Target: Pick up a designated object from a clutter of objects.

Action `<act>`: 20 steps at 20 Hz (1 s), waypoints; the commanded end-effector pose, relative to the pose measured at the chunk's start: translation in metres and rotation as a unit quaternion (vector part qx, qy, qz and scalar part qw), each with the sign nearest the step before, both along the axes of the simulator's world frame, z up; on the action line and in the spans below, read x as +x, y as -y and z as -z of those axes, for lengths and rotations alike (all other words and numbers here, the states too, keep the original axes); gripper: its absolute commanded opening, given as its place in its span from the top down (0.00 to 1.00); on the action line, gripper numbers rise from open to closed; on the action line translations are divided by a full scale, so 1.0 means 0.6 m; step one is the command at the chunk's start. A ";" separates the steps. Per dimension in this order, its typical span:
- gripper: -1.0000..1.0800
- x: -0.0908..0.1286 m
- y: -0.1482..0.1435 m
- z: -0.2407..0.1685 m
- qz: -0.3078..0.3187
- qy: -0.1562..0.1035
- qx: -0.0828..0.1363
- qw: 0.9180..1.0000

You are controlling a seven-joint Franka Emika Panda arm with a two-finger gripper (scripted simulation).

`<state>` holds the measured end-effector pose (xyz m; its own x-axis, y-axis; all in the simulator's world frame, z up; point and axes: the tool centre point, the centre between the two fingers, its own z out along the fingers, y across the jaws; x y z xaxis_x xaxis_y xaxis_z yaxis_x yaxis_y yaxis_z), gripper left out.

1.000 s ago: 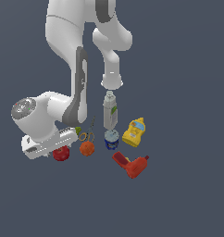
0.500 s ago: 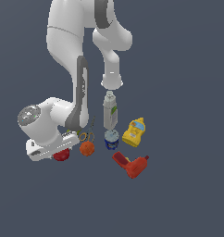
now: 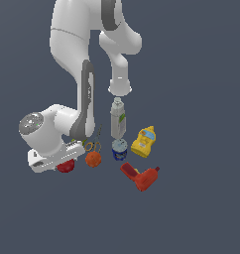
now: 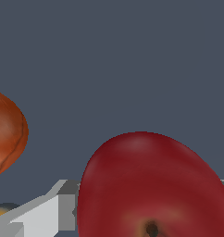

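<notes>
The apple has smooth, dark-red skin with a soft sheen. The orange looks duller and faintly mottled. The arm is glossy white plastic with dark grey joints. The drill and mustard bottle look like smooth plastic.

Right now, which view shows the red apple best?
Wrist view: the red apple is close up in the lower middle and right of the frame, stem dimple visible, grey tool parts beside it. In the exterior view the apple is a small red patch mostly hidden under the tool.
</notes>
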<state>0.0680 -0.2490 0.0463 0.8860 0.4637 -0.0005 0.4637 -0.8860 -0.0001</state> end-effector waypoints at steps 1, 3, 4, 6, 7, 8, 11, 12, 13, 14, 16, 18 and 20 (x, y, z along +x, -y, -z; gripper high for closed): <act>1.00 0.000 0.000 0.000 0.000 0.000 0.000 1.000; 1.00 0.000 -0.003 -0.003 0.000 0.000 0.000 1.000; 1.00 0.000 -0.006 -0.005 0.000 0.000 0.000 1.000; 1.00 0.000 -0.014 -0.012 0.000 0.000 0.000 1.000; 1.00 0.000 -0.019 -0.017 0.000 0.000 0.000 1.000; 1.00 0.000 -0.025 -0.022 0.000 0.000 0.000 1.000; 1.00 -0.001 -0.048 -0.043 0.000 0.000 0.000 1.000; 1.00 -0.001 -0.058 -0.051 0.000 0.000 0.000 1.000; 1.00 -0.001 -0.068 -0.060 0.000 0.000 0.000 1.000; 1.00 -0.002 -0.079 -0.070 0.000 0.000 0.000 1.000; 1.00 -0.002 -0.105 -0.094 0.000 0.000 0.000 1.000; 1.00 -0.002 -0.136 -0.121 0.000 0.000 0.000 1.000; 1.00 -0.003 -0.168 -0.150 0.000 0.000 0.000 1.000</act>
<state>0.0658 -0.1627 0.1216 0.8863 0.4632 -0.0034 0.4632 -0.8863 -0.0022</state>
